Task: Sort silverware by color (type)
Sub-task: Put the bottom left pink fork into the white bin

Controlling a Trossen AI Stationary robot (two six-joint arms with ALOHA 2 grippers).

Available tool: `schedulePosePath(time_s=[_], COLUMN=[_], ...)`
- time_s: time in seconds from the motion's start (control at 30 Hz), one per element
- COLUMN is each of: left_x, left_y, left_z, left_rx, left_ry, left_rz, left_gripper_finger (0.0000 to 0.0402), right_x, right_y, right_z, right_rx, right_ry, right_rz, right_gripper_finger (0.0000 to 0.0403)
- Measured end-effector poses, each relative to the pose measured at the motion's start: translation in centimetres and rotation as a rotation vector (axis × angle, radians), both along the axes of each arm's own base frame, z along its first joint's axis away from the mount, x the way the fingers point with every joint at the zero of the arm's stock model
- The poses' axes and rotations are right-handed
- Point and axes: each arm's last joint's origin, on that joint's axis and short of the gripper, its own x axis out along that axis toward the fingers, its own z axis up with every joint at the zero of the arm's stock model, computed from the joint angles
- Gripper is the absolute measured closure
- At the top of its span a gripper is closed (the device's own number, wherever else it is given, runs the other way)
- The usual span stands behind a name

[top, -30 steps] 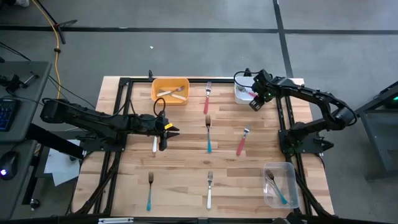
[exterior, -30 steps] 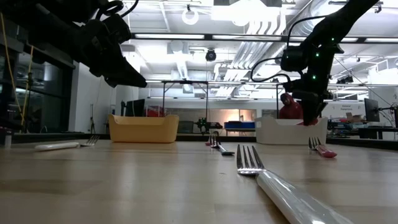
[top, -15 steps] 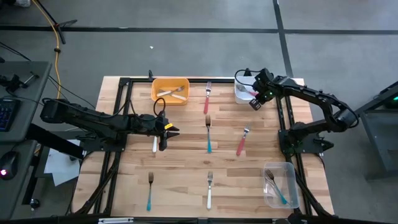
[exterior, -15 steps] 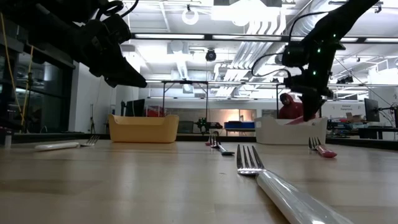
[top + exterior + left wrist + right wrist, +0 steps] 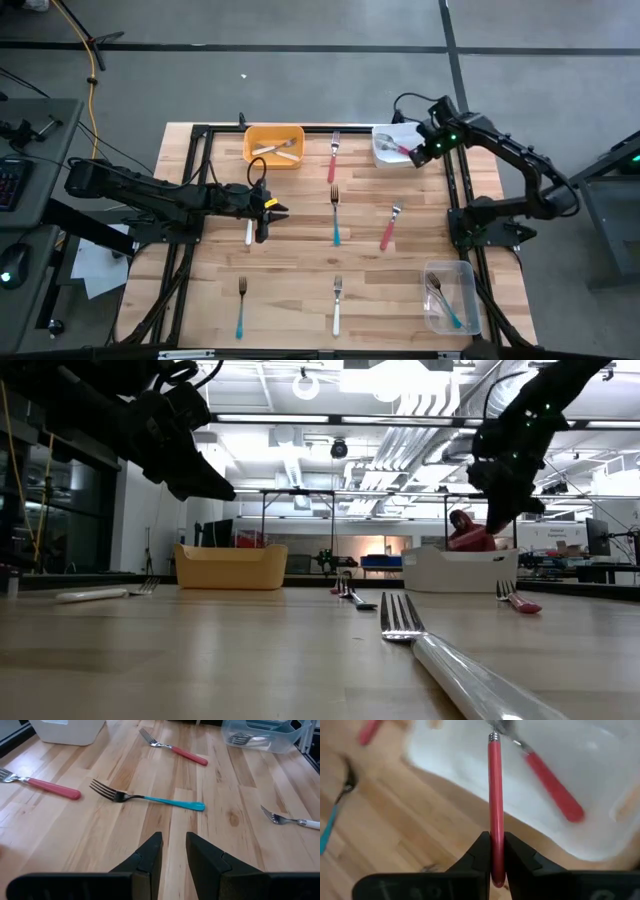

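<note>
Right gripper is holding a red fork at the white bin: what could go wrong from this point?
The right gripper pinches a red-handled fork only at its handle end, its head reaching over the white bin; released here it might tip out onto the table. The bin also sits slightly tilted in the high view, so the arm may be nudging it. The left gripper hovers open above a white-handled fork; no obvious risk there.
</note>
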Motion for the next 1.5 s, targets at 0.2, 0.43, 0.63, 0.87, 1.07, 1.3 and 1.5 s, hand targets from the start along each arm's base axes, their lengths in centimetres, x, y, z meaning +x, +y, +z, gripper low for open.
schedulePosePath(time_s=[0.2,0.43,0.63,0.87,1.07,1.3,1.5], left_x=[0.0,0.0,0.0,-0.1,-0.1,-0.1,-0.1], left_y=[0.0,0.0,0.0,0.0,0.0,0.0,0.0], left_z=[0.0,0.0,0.0,-0.1,-0.1,-0.1,-0.1], left_rx=[-0.001,-0.001,-0.002,-0.001,-0.001,-0.001,-0.001], left_ry=[0.0,0.0,0.0,0.015,0.015,0.014,0.015], left_rz=[-0.002,-0.002,-0.002,-0.002,-0.002,-0.002,-0.002], left_gripper_finger=[0.0323,0.0323,0.0323,0.0323,0.0323,0.0323,0.0323], right_x=[-1.0,-0.9,-1.0,-0.3,2.7,3.9,5.2], right_y=[-1.2,-1.6,-1.9,-1.1,1.1,0.1,-2.2], right_z=[-0.8,-0.7,-0.6,-0.2,-0.3,0.2,-1.6], right_rx=[0.023,-0.025,-0.077,-0.14,-0.258,-0.329,-0.204], right_ry=[0.023,0.014,0.061,0.101,0.284,0.287,0.366], right_rz=[-0.087,-0.099,-0.121,0.008,0.163,0.142,0.162], right_gripper_finger=[0.0377,0.0331,0.0291,0.0287,0.0286,0.0286,0.0275])
